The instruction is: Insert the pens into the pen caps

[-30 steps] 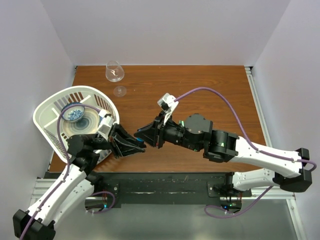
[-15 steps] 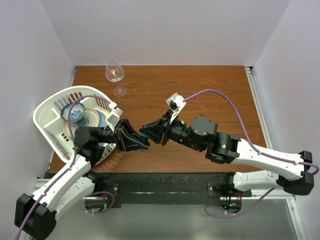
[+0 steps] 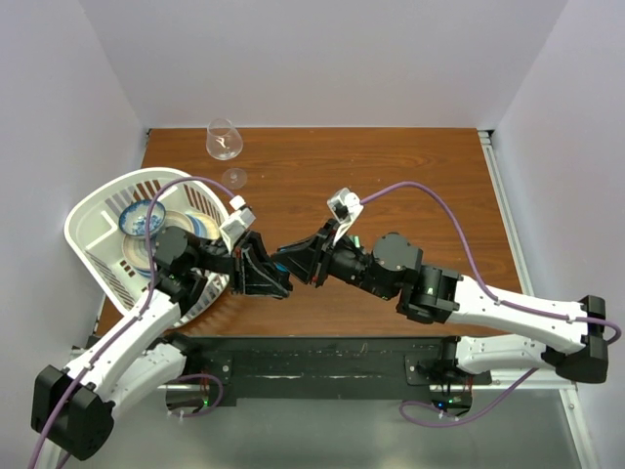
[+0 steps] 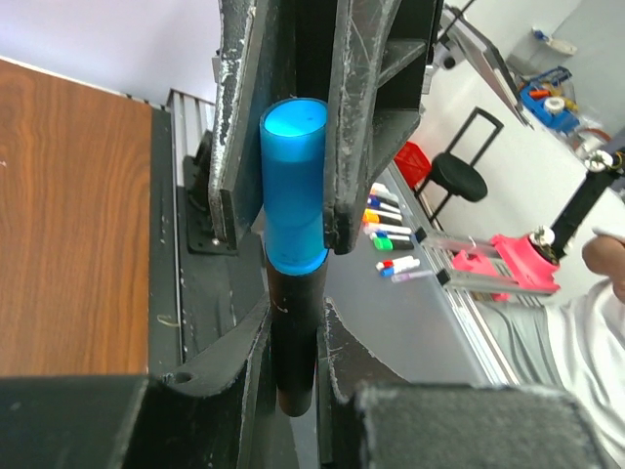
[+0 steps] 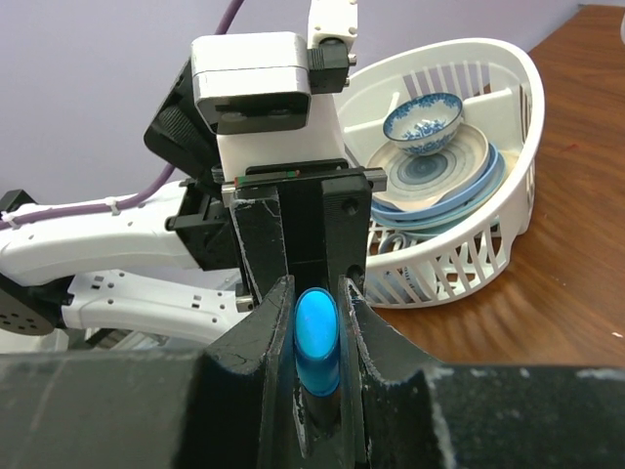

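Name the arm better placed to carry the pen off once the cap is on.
Left, probably. The left gripper clamps the dark pen itself, while the right gripper pinches only the blue cap, which could slip off.

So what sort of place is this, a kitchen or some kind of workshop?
Most likely a robotics lab test cell, not a kitchen. Two white-and-black robot arms are bolted at a brown wooden table boxed in by plain white walls; beyond it stand a black stool and a grey bench with coloured markers.

The right end effector (image 5: 315,290) clamps a blue cap (image 5: 316,334), facing the left end effector (image 5: 305,244); a basket (image 5: 459,264) sits on the surface (image 5: 576,293).
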{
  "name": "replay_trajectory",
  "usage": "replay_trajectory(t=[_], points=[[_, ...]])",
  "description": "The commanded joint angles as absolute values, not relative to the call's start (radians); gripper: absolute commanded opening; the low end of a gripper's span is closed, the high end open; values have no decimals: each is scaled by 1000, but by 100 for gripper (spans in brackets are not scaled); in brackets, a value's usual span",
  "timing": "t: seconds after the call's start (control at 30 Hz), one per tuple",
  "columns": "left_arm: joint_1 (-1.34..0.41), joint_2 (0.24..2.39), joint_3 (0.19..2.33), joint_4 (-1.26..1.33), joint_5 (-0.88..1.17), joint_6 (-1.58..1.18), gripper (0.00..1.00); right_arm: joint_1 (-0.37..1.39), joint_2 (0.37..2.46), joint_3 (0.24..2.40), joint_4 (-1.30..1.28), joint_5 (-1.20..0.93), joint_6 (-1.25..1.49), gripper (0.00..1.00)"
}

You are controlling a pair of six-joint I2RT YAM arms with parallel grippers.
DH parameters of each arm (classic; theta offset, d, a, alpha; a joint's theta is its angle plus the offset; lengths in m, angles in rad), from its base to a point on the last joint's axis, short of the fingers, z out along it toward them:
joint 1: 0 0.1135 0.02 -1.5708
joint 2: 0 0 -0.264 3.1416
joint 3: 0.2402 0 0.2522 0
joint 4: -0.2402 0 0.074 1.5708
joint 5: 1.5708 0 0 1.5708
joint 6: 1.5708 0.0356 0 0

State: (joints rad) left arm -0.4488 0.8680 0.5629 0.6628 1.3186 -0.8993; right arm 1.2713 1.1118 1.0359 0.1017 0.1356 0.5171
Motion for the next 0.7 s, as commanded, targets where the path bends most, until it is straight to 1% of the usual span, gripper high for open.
replay_trajectory(t=[0.0, 0.13, 0.2, 0.37, 0.5, 0.57, 0.67], points=[[-391, 902, 672, 753, 1049, -909, 0, 1364, 1198, 925, -153, -198, 606, 0], [-371, 933, 664, 802, 1058, -943, 0, 1371, 1215, 939, -209, -233, 588, 0], [-347, 934, 669, 787, 1072, -937, 0, 1376, 1212, 957, -262, -235, 583, 0], [-319, 942, 678, 735, 1080, -894, 0, 1385, 1226, 945, -299, -276, 606, 0], [-307, 957, 669, 753, 1080, -906, 0, 1417, 1232, 901, -188, -302, 669, 0], [-304, 971, 632, 919, 1086, -1015, 0, 1445, 1239, 865, -120, -302, 676, 0], [-302, 988, 624, 959, 1091, -1046, 0, 1466, 1290, 868, -91, -304, 673, 0]])
